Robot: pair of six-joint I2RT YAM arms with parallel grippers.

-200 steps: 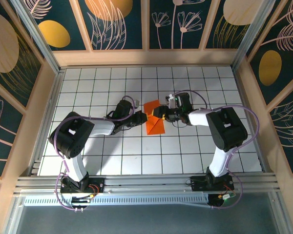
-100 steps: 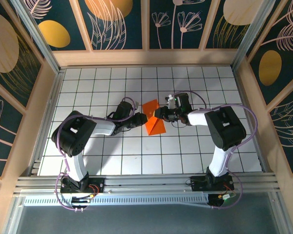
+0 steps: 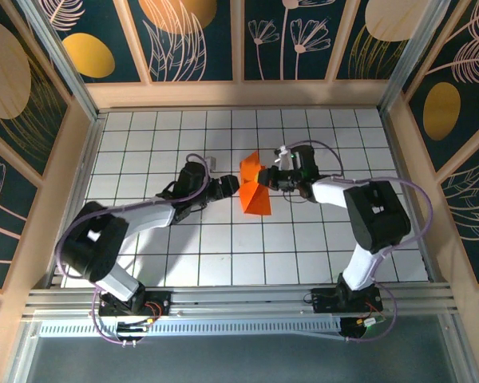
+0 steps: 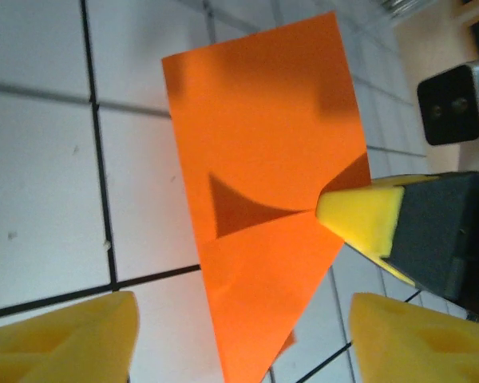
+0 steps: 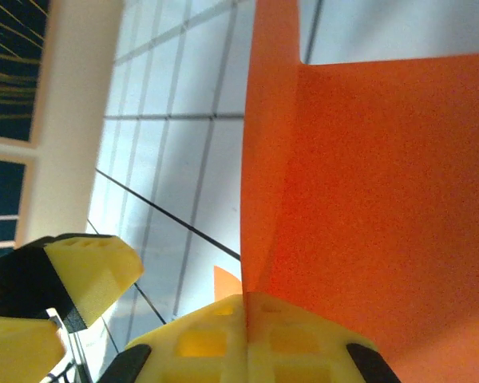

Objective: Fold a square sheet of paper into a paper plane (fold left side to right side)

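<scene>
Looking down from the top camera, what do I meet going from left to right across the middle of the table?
First the left gripper, open → then the orange paper, partly folded → then the right gripper, pinching that paper.

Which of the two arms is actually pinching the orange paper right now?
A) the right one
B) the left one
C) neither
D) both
A: the right gripper is shut on the orange paper, while the left gripper stands open, not gripping it.
</scene>
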